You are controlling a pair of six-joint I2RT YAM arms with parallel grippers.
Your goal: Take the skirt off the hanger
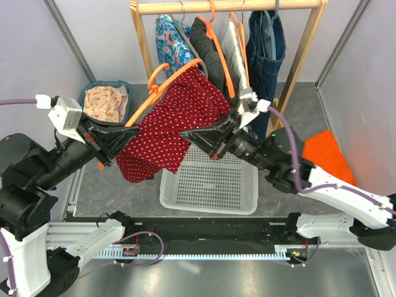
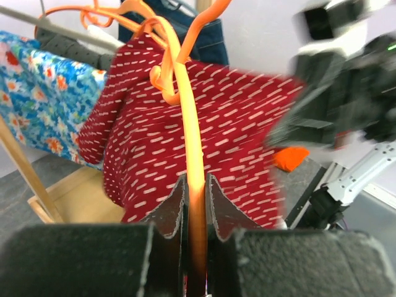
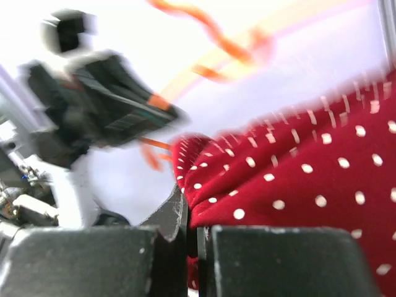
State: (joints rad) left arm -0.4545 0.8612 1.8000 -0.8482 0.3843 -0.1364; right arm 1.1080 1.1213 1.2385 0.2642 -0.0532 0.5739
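Note:
The skirt point(image 1: 176, 117), dark red with white dots, hangs on an orange hanger point(image 1: 162, 80) held in the air in front of the rack. My left gripper point(image 1: 129, 136) is shut on the hanger's lower left arm; in the left wrist view the orange bar point(image 2: 193, 142) runs straight between the jaws point(image 2: 196, 189), with the skirt point(image 2: 241, 124) draped behind. From the right, my right gripper point(image 1: 184, 132) is shut on a fold of the skirt's lower edge. The right wrist view shows red fabric point(image 3: 297, 167) pinched between the jaws point(image 3: 193, 216). That view is blurred.
A white slatted basket point(image 1: 210, 182) sits on the table below the skirt. A blue basket point(image 1: 93, 90) holding a pale cloth stands at back left. The wooden rack point(image 1: 229, 6) carries several other garments on hangers. An orange cloth point(image 1: 325, 154) lies at right.

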